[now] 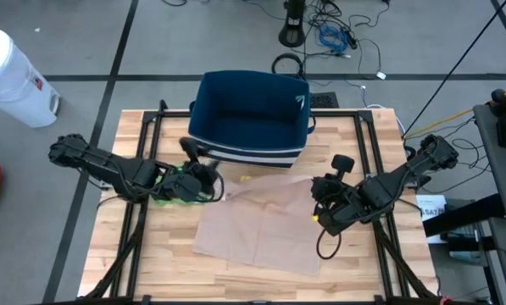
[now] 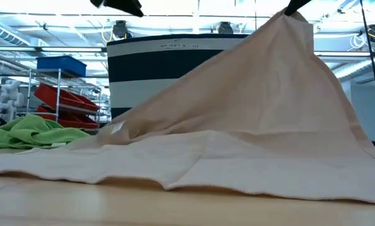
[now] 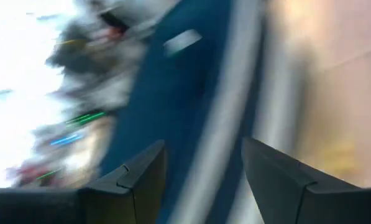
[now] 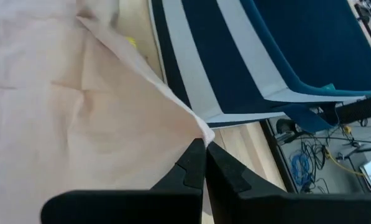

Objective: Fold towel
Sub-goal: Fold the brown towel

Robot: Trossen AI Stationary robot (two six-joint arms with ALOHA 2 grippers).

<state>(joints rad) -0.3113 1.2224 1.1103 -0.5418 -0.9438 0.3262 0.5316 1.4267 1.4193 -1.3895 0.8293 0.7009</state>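
Note:
A beige towel [image 1: 265, 222] lies spread on the wooden table, with its far right corner raised into a peak [image 2: 293, 22]. My right gripper [image 1: 320, 196] is shut on that corner. My left gripper [image 1: 214, 178] hangs open above the towel's far left corner, next to a green cloth [image 1: 176, 188], with nothing between its fingers [image 3: 145, 177]. In the low view it shows only as a dark shape at the top edge [image 2: 121, 5]. The left wrist view is blurred. My right gripper pinches the towel's far right corner [image 4: 199, 126] between its two shut fingers [image 4: 191, 163]. They come slanting down from the table's right side. The corner is lifted clear. From it the cloth slopes down in a tent to the rest of the towel [image 2: 206, 157], which lies on the table.
A dark blue basket with white stripes [image 1: 251, 114] stands at the table's far edge, just behind the towel. The green cloth [image 2: 30, 132] is bunched at the left. A white bin [image 1: 11, 76] stands off the table's far left. Bare wood shows along the near edge [image 1: 151, 271].

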